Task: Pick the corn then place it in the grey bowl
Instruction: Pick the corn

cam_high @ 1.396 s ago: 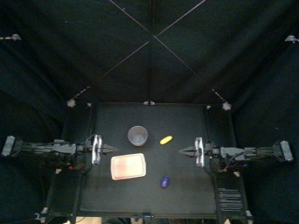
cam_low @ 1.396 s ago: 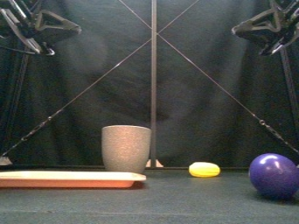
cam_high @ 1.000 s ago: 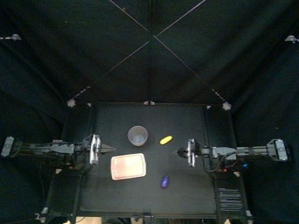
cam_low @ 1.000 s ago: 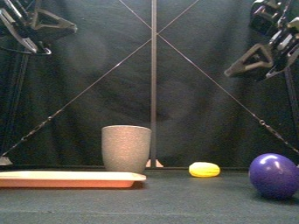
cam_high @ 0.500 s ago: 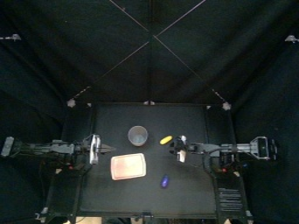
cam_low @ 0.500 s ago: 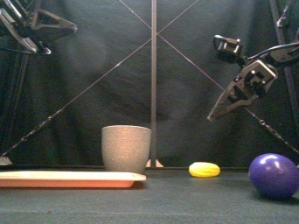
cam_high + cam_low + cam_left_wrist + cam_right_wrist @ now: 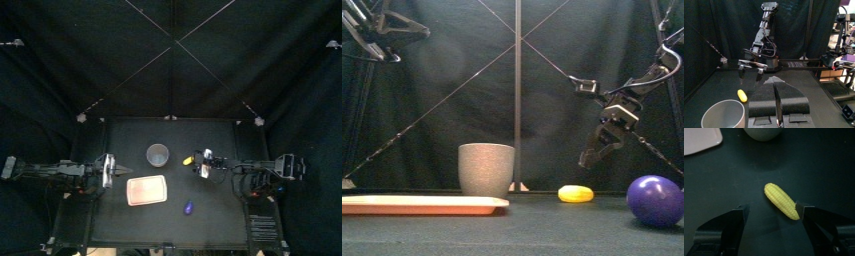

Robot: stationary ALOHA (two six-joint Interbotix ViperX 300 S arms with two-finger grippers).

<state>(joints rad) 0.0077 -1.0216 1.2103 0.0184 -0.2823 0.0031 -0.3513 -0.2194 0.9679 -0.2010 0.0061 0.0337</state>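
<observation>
A yellow toy corn cob (image 7: 782, 201) lies just right of the tall grey speckled cup (image 7: 486, 168). The right gripper (image 7: 769, 209) hangs above it, jaws spread. The left gripper (image 7: 775, 85), left of the cup, is clenched.

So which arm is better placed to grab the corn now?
Right. Its pincer hangs open above the corn, one jaw on each side of it in the right wrist view. The left pincer rests shut out at the left side, well away from the corn.
</observation>
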